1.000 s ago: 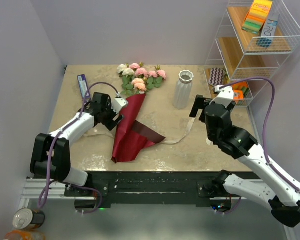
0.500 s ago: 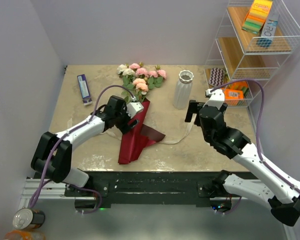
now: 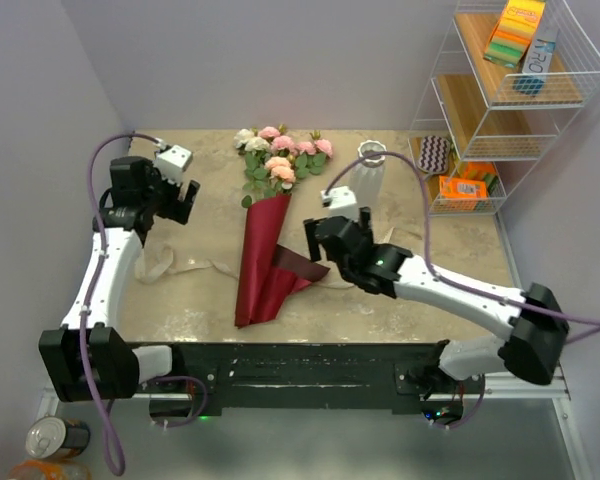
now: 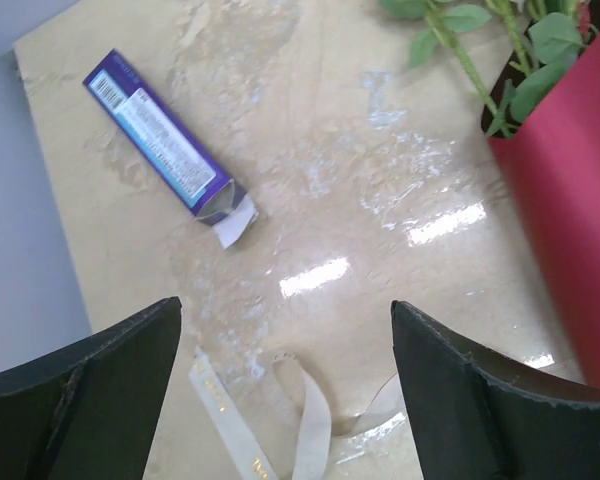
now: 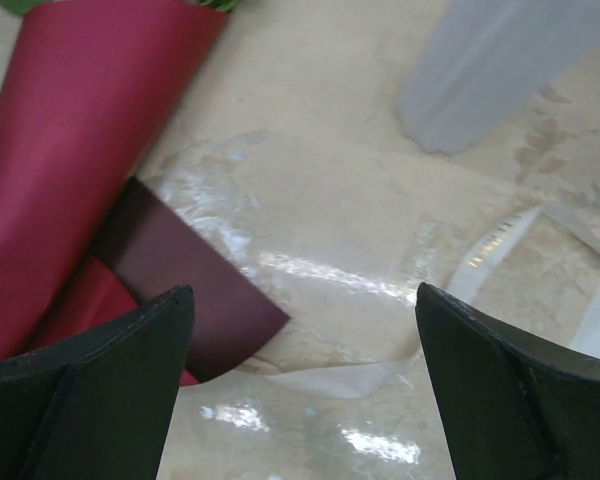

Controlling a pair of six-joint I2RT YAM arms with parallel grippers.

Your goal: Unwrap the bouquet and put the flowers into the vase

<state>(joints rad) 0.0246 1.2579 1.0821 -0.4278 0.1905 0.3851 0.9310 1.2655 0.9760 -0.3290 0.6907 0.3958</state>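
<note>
Roughly between left claw point(image 4: 285, 312) and right claw point(image 5: 305, 295), both agape, empty: the bouquet point(image 3: 268, 250)

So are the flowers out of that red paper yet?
No, wrapped: the flowers poke from the red paper cone, rolled around their stems; one lower flap lies loose.

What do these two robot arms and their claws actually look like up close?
The left arm and right arm are smooth white tubes with black joints and bases. A thin purple cable loops along each. The left claw and right claw each have two dark, wedge-shaped fingers, with a small white box mounted just behind. I can't make out any markings.
</note>
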